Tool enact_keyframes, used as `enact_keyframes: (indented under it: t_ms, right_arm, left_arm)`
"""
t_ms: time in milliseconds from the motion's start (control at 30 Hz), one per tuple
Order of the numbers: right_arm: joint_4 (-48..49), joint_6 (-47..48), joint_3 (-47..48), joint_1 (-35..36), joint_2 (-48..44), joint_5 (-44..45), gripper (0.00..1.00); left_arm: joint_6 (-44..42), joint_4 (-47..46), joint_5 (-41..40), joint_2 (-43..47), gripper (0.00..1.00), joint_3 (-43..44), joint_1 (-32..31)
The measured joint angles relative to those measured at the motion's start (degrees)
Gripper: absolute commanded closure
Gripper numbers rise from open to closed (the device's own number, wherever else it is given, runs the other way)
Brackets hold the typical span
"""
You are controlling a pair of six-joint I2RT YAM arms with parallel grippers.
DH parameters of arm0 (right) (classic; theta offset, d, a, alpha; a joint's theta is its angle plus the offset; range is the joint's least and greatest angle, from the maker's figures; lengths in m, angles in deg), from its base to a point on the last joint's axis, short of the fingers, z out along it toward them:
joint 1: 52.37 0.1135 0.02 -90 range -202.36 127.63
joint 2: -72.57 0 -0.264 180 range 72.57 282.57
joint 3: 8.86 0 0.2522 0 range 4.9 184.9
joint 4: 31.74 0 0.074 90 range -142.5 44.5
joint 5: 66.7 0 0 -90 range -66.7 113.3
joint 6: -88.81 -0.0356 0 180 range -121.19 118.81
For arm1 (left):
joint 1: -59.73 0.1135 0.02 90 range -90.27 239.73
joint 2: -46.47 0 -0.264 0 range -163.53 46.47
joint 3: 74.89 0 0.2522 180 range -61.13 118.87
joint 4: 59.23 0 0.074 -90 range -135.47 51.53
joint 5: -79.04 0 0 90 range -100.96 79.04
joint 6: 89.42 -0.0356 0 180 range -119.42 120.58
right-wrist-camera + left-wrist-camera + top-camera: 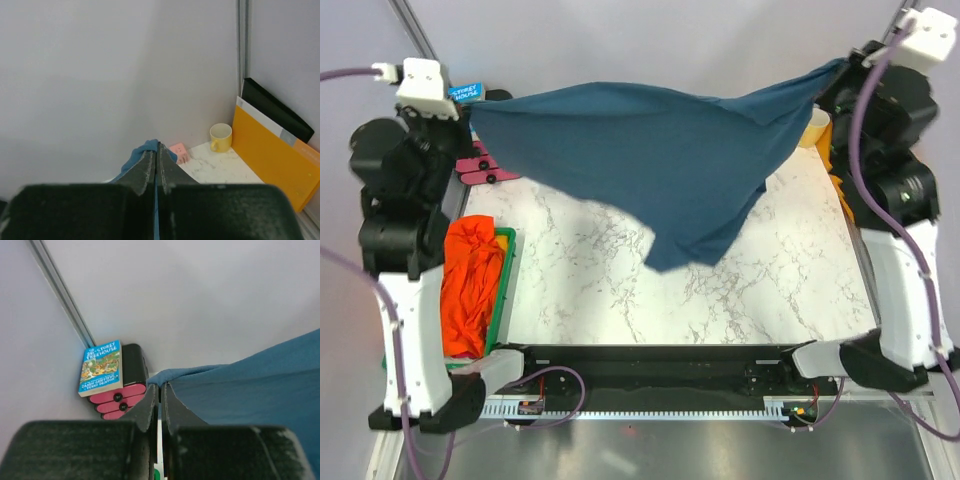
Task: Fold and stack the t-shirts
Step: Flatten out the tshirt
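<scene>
Both arms have the big teal-blue t-shirt strung up in the air over the marble table, left gripper pinched tight on one corner, right gripper clamped on the other, and an orange t-shirt sits bunched in the green bin at the left.

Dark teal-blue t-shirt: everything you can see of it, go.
The large dark teal-blue cloth t-shirt is soft, plain and wrinkled. It hangs stretched in the air between the left gripper and right gripper, each shut on one end. Its middle sags to a point above the white marble tabletop; whether it touches is unclear.
</scene>
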Motion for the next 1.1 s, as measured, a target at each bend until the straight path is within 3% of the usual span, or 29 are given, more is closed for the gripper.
enact_keyframes:
  t_ms: [200, 367, 567, 767, 900, 1100]
  right_arm:
    - [-0.24, 0.85, -4.9, 0.02, -12.57, -0.33, 1.0]
    - [-0.81, 2.12, -0.33, 1.14, -17.35, -1.57, 1.0]
    - [0.52, 2.32, 8.57, 1.79, -17.38, -3.15, 1.0]
    - [0.26, 2.21, 7.93, 1.84, -15.37, -2.54, 1.0]
    - [1.22, 2.03, -0.04, 1.84, -13.9, -0.39, 1.0]
    - [5.09, 1.53, -19.85, 0.81, -10.34, 2.64, 1.0]
  left_arm:
    - [0.09, 2.89, 0.22, 11.69, 0.98, 0.09, -0.02]
    - [0.09, 6.34, 0.07, 20.55, 0.98, 2.69, -0.02]
    - [0.07, 7.52, -0.31, 22.16, 0.98, 9.55, -0.11]
    - [-0.13, 8.22, -0.72, 20.26, 0.98, 9.42, -1.49]
    - [-0.68, 4.76, -1.38, 19.56, 0.98, 1.44, -1.97]
    - [-1.27, -3.41, -1.2, 15.08, 0.98, -19.12, -1.99]
